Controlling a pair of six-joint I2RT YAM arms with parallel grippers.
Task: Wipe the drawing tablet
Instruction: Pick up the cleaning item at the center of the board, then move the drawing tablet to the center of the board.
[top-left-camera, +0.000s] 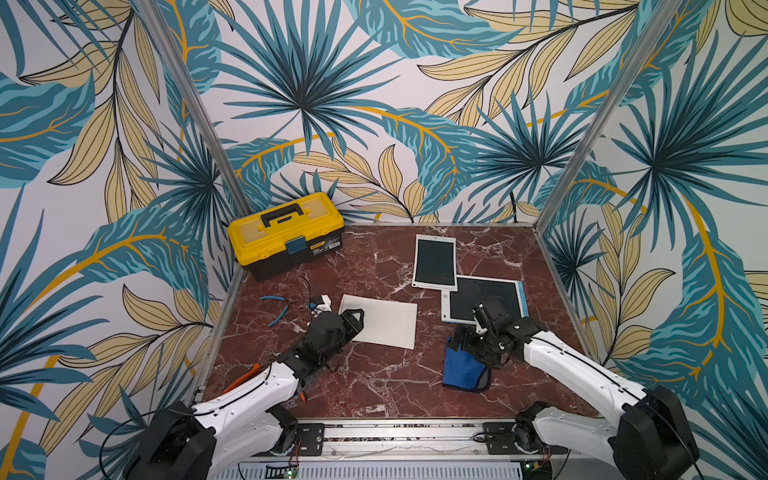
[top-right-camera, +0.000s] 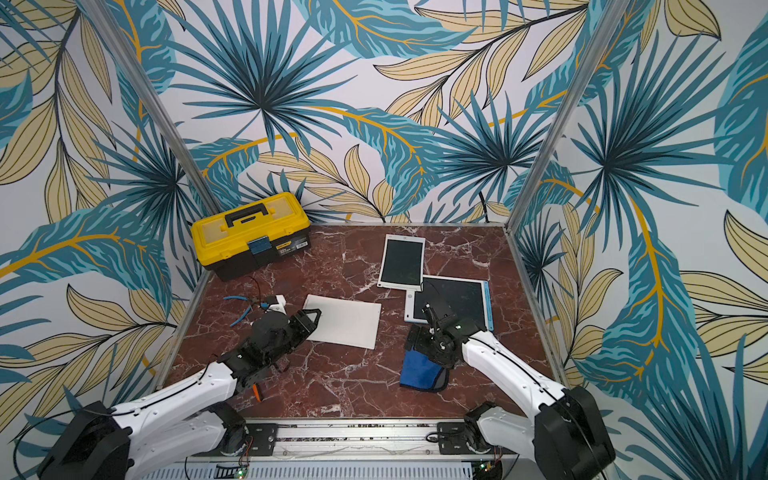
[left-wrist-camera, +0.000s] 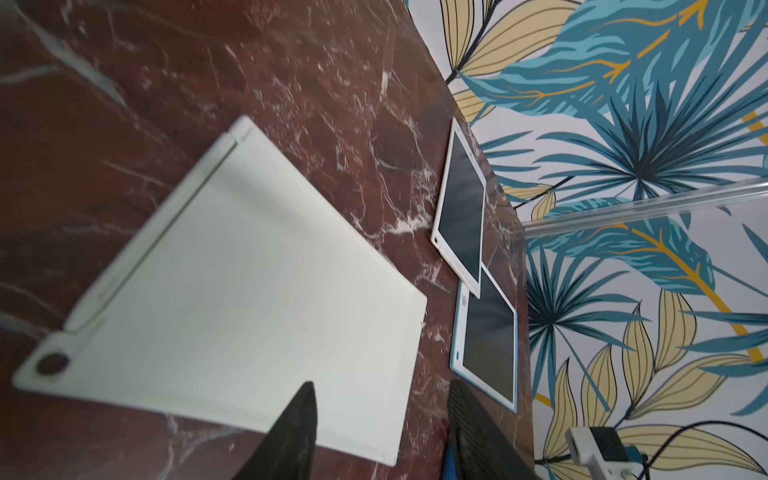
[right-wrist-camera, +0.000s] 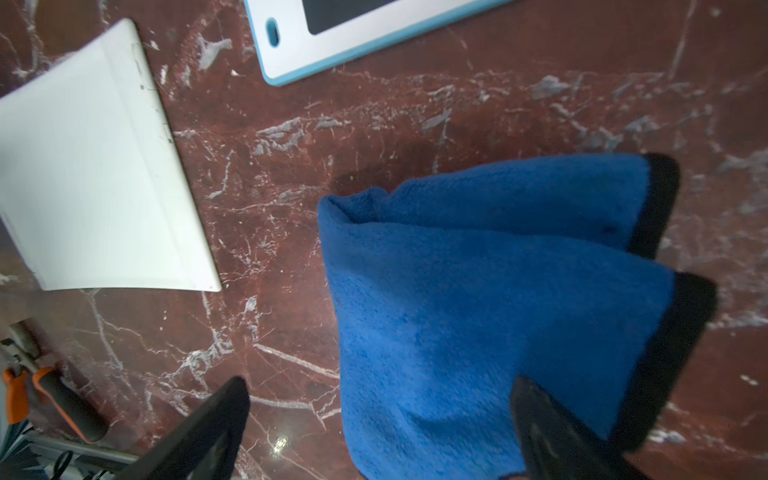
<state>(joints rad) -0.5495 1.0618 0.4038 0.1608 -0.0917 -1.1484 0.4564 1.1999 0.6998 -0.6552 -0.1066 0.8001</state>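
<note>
On the red-brown marble table (top-left-camera: 374, 386), a yellow plastic toolbox (top-left-camera: 286, 232) sits far left, and a white rectangular drawing tablet (top-left-camera: 384, 322) lies flat mid-table, white side up, the left gripper (left-wrist-camera: 382, 384) over its near corner with jaws apart, clamping nothing. Right of it a white-framed dark-screened tablet (top-left-camera: 434, 262) overlaps a blue-edged tablet (top-left-camera: 490, 297). Nearer, the right gripper (right-wrist-camera: 380, 380) hangs with jaws spread wide over a folded blue fleece cloth (top-left-camera: 461, 368) with black trim.
</note>
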